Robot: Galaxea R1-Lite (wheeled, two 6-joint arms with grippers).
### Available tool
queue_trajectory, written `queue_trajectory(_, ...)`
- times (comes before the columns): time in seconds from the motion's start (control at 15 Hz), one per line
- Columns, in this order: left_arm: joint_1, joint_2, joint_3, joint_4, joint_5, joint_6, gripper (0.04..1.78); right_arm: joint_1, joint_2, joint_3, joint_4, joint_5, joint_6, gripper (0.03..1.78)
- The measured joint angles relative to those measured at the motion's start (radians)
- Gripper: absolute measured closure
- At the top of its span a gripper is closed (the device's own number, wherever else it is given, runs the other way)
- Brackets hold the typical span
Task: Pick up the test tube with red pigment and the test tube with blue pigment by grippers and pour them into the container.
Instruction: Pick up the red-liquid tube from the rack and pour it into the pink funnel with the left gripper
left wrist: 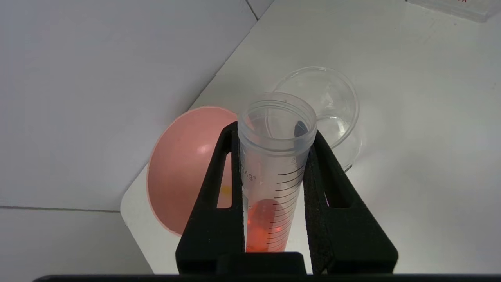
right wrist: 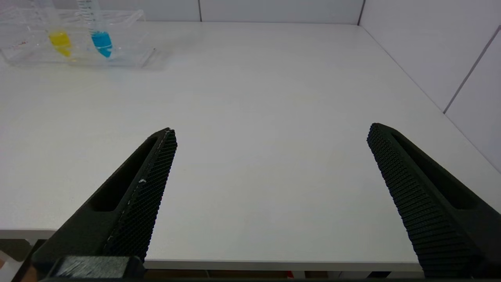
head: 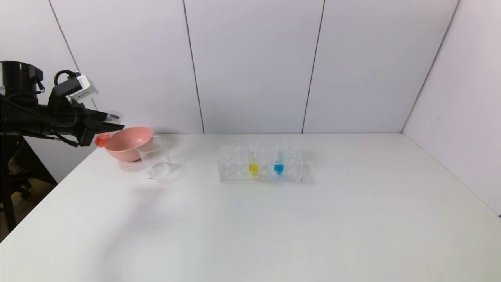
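Near the table's far left corner: the left gripper (head: 111, 127) hangs in the air beside the pink bowl (head: 127, 143), its jaws clamped on the test tube with red pigment (left wrist: 274, 172).
Red tube: tipped only partway, open mouth toward the container (head: 155, 160); red liquid sits in the tapered end, none at the lip.
Container: a clear beaker touching or just in front of the pink bowl, apparently dry inside.
Blue tube: the test tube with blue pigment (head: 279, 162) stands upright in the clear rack (head: 262, 164) toward the table's far edge, mid-width, beside a yellow tube (head: 253, 163).
Right gripper (right wrist: 270, 156): jaws wide apart over the table's near right part, holding nothing.
Risk, aim: from the wrist view the tube mouth lies over the seam between bowl and beaker; tilting further here could send red into the bowl or onto the table.
Risk, height: the mouth looks well above the beaker rim, so a fast tip could splash.
Risk, grip: smooth plastic between narrow fingers may rotate or slip during the pour.
Risk, beaker: light and clear; a nudge from the gripper could topple it.
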Motion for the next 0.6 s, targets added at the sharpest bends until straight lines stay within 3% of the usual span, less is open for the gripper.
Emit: queue_trajectory(0.6, -0.003, 0.055, -0.140, 0.192, 0.014, 0.213, 1.37, 0.000, 0.000, 0.000, 0.000, 0.000, 0.000, 0.04)
